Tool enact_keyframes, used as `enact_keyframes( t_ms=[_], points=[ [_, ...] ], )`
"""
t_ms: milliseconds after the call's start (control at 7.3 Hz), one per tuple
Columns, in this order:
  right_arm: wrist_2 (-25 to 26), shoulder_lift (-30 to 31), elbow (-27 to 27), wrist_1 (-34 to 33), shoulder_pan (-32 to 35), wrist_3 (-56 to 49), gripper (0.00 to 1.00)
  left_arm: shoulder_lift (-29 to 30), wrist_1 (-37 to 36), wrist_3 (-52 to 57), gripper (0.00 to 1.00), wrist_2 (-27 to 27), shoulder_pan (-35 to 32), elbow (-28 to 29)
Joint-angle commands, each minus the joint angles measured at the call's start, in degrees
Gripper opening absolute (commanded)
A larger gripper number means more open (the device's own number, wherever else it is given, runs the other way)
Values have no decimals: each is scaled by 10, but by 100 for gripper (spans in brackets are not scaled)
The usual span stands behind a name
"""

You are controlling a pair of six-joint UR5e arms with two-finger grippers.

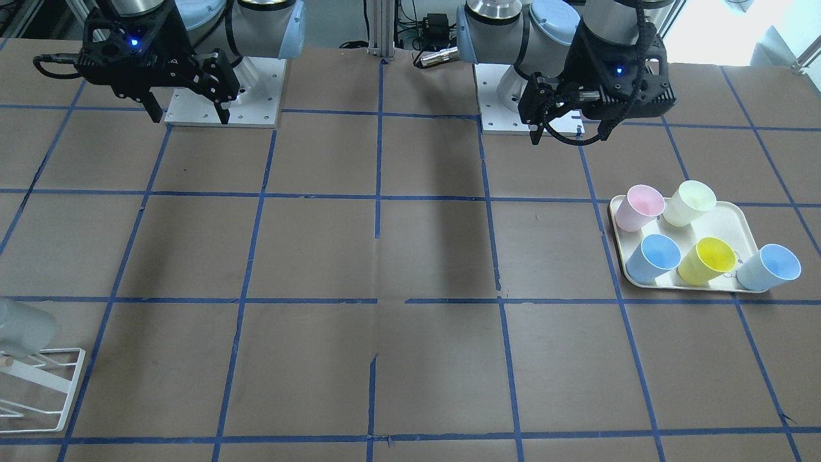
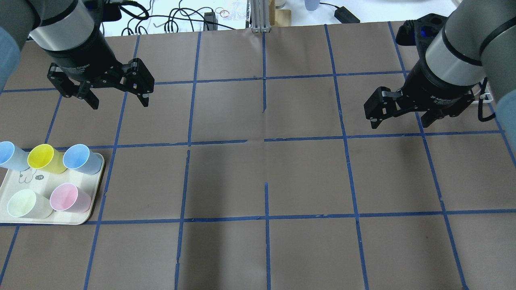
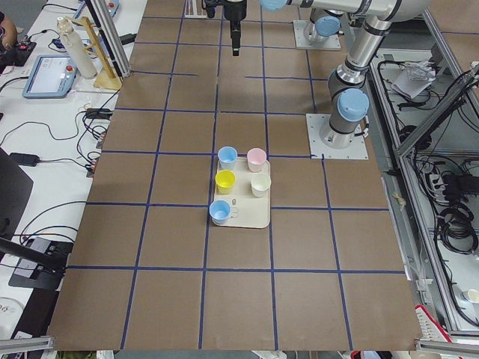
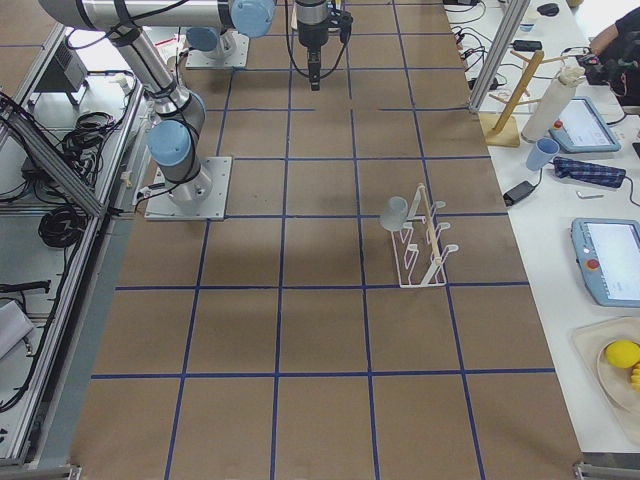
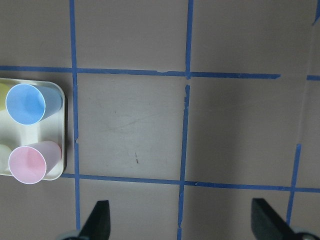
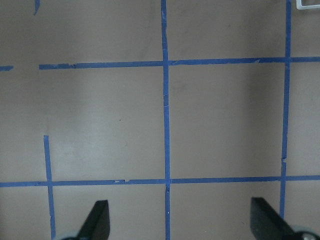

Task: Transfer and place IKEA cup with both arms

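The left end effector (image 2: 120,104) and the right end effector (image 2: 401,123) both hang above the counter (image 2: 266,177), fingers spread wide, gripping nothing. The pale grey cup (image 4: 395,212) sits on a white wire rack (image 4: 422,245), well out from the right end effector's outer side. A tray (image 2: 40,181) of coloured cups (image 2: 68,197) lies beyond the left end effector's outer side.

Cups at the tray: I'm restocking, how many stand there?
5 at the tray: pink cup and cream cup at one end; blue cup, yellow cup, pale blue cup lined along the other.
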State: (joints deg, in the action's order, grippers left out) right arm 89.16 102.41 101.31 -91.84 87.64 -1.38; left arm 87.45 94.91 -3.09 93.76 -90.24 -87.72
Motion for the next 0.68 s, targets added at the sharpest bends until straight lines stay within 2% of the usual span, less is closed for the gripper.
enact_keyframes(
  t_ms=[0,548],
  points=[
    [1,-1,-2,-5,-4,4,100,2,-6,11,100,-1,1,6],
    [-10,-5,-4,-8,-61,-4,100,3,-7,12,100,2,1,8]
  ],
)
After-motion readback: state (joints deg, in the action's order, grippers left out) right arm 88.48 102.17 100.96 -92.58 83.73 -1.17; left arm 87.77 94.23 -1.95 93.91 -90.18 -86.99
